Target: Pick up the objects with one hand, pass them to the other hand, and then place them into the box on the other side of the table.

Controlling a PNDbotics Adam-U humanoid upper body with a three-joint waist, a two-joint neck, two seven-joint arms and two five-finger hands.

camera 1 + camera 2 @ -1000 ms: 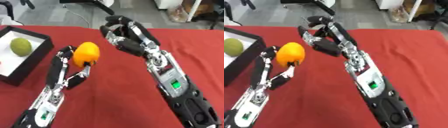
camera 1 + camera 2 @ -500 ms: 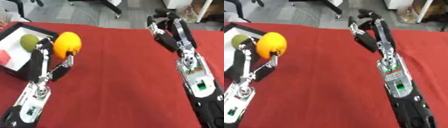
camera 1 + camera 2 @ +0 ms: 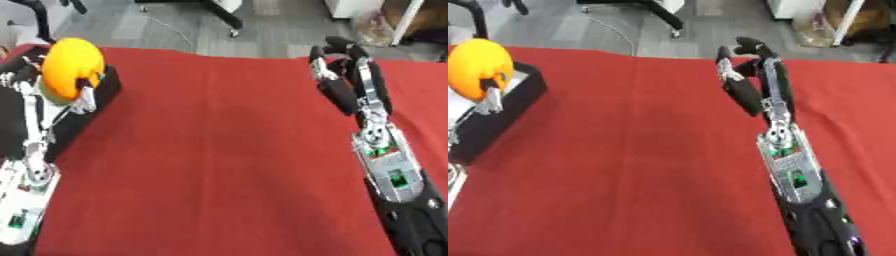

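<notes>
An orange (image 3: 72, 66) is held up in my left hand (image 3: 83, 97), whose fingers curl round its underside. It hangs over the right wall of the black box (image 3: 94, 102) at the table's left edge. A bit of green shows just under the orange inside the box. My right hand (image 3: 348, 82) stands open and empty over the red cloth at the right, fingers pointing up.
The red tablecloth (image 3: 219, 160) covers the whole table. Beyond its far edge lie grey floor, a chair base (image 3: 223, 15) and a bag (image 3: 376, 27).
My left hand has carried the orange leftward to above the box. My right hand has drawn away to the right. The camera has shifted too.
</notes>
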